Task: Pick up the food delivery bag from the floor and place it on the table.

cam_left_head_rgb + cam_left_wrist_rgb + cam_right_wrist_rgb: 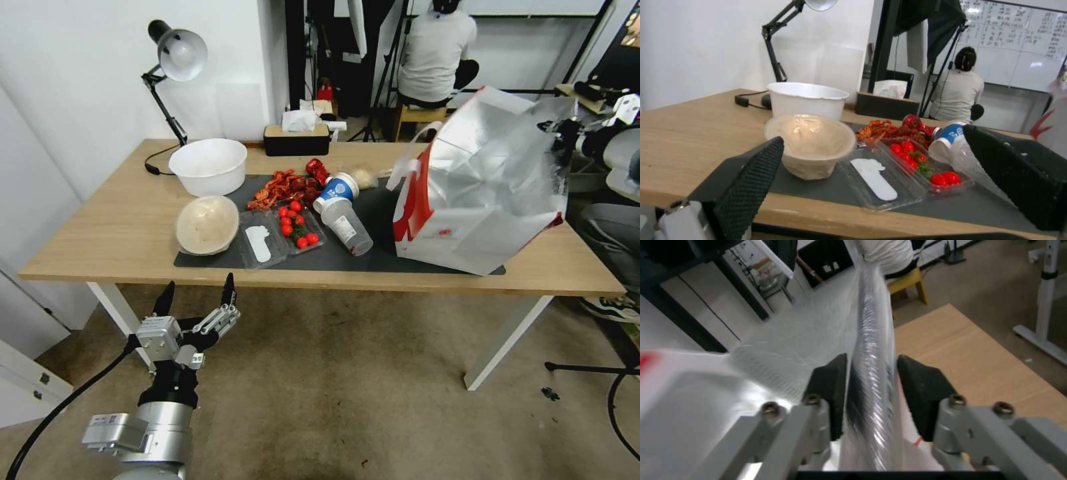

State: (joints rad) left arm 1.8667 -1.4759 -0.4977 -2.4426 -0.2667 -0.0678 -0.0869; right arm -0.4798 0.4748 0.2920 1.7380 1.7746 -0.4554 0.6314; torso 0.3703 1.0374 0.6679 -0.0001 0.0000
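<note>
The food delivery bag [487, 193], white with red sides and a silver foil lining, stands on the right end of the light-wood table [100, 227], partly on the dark grey mat [373, 260]. My right gripper [557, 130] is at the bag's upper right rim. In the right wrist view, that gripper [872, 360] has one black pad on each side of the foil rim [871, 323], a little apart from it, so it is open. My left gripper [197, 293] hangs open and empty over the floor [347, 387], just in front of the table's left front edge.
Left of the bag the mat holds a tipped clear cup [343, 213], a clear tray of cherry tomatoes [297, 227], red shells [287, 187] and a covered bowl [207, 225]. Behind stand a white bowl [208, 165], a desk lamp [177, 57] and a tissue box [297, 140].
</note>
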